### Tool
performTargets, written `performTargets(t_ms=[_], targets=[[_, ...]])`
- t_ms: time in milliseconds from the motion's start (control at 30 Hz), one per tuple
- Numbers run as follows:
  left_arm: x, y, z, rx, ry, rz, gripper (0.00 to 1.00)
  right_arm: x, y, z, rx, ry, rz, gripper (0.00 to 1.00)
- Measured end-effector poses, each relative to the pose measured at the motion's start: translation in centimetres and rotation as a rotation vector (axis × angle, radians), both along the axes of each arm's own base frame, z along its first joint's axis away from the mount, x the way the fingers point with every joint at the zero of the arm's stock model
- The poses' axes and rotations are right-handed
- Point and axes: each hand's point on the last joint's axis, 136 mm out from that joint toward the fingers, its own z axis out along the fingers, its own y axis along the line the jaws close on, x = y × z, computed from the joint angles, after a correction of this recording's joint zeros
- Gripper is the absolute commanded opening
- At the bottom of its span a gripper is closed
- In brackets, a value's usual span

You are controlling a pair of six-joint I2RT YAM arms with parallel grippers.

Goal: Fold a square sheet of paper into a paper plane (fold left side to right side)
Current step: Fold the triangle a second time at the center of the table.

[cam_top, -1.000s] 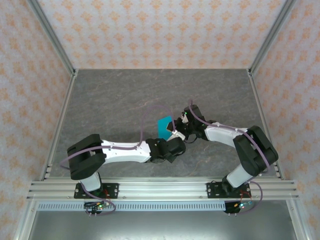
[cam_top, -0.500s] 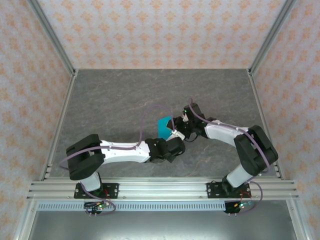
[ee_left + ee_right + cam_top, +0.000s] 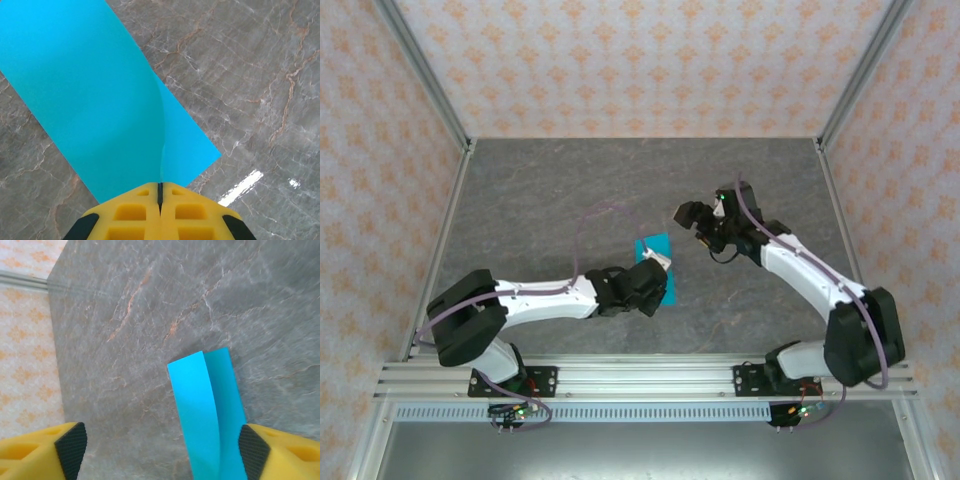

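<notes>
Pinching one square sheet of paper (image 3: 100, 100): left gripper (image 3: 160, 200), jaws closed | right gripper (image 3: 162, 445): jaws wide, empty

You've got one cyan-blue sheet of paper (image 3: 654, 262), with two layers showing at its far end. Arms: two, a left arm (image 3: 545, 297) and a right arm (image 3: 800, 270). Pincers: two, a left pincer (image 3: 160, 195) and a right pincer (image 3: 692, 222). Yellow pads (image 3: 132, 212): two per pincer, so count four. Purple cables (image 3: 585, 225): two, one per arm. One grey marbled desk (image 3: 550, 190). Three patterned walls (image 3: 640, 60). Two arm bases (image 3: 510, 380) on one rail (image 3: 640, 375).
</notes>
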Motion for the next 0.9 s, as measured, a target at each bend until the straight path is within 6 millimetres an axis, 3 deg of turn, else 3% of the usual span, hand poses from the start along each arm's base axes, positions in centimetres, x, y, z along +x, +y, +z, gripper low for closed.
performTargets(t_ms=[133,200,367,467,567,733,900], targets=[[0.4,0.4,-0.3,-0.047,0.046,0.003,0.00,-1.8,-1.1,0.3,-0.025,-0.045,0.010,0.42],[0.6,0.4,-0.4,-0.069,0.067,0.002,0.00,-3.1,-1.5,-1.3,-0.036,-0.019,0.018,0.32],[0.9,0.9,-0.4,-0.107,0.105,0.007,0.00,-7.7,-0.7,-7.6,-0.063,0.134,0.082,0.09],[1.0,1.2,-0.5,-0.113,0.114,0.011,0.00,-10.1,0.5,-10.3,-0.072,0.201,0.127,0.02],[1.0,1.3,-0.4,-0.116,0.114,0.014,0.00,-11.2,1.6,-11.8,-0.083,0.240,0.159,0.00],[1.3,1.5,-0.4,-0.116,0.113,0.021,0.00,-12.0,3.6,-13.1,-0.103,0.261,0.213,0.00],[1.4,2.0,-0.6,-0.100,0.115,0.035,0.00,-11.5,4.8,-13.7,-0.142,0.273,0.231,0.00]])
